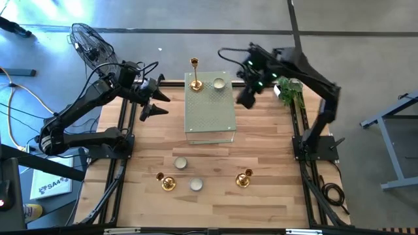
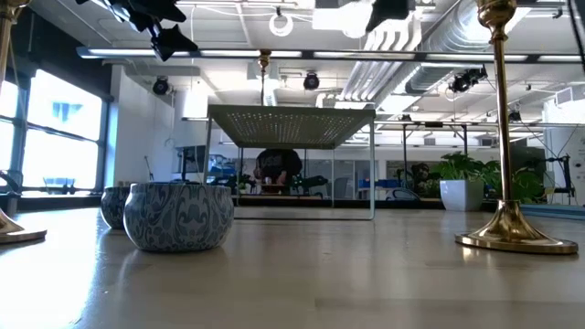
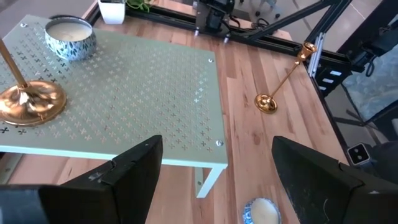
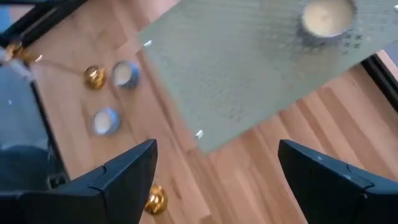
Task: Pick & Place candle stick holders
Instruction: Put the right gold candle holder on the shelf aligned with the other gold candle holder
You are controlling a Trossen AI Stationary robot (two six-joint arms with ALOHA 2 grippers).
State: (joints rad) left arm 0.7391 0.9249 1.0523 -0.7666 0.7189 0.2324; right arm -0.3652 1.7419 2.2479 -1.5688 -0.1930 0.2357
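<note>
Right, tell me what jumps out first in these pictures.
A pale green perforated stand sits mid-table toward the far edge, carrying one gold candlestick and one cream candle cup. Nearer the front, on the wood, two more gold candlesticks and two cups stand loose. The left gripper and right gripper hover on either side of the stand, jaws open, holding nothing.

three gold candle stick holders stood upright: one [image 1: 195, 83] on the pale green perforated slab [image 1: 210, 114], two on the wooden table, one near-left [image 1: 168, 183] and one near-right [image 1: 243, 179]. a cream-filled cup [image 1: 219, 83] sat on the slab just beside the first holder. two more cups [image 1: 180, 163] [image 1: 196, 185] rested on the table near the left holder.
</note>
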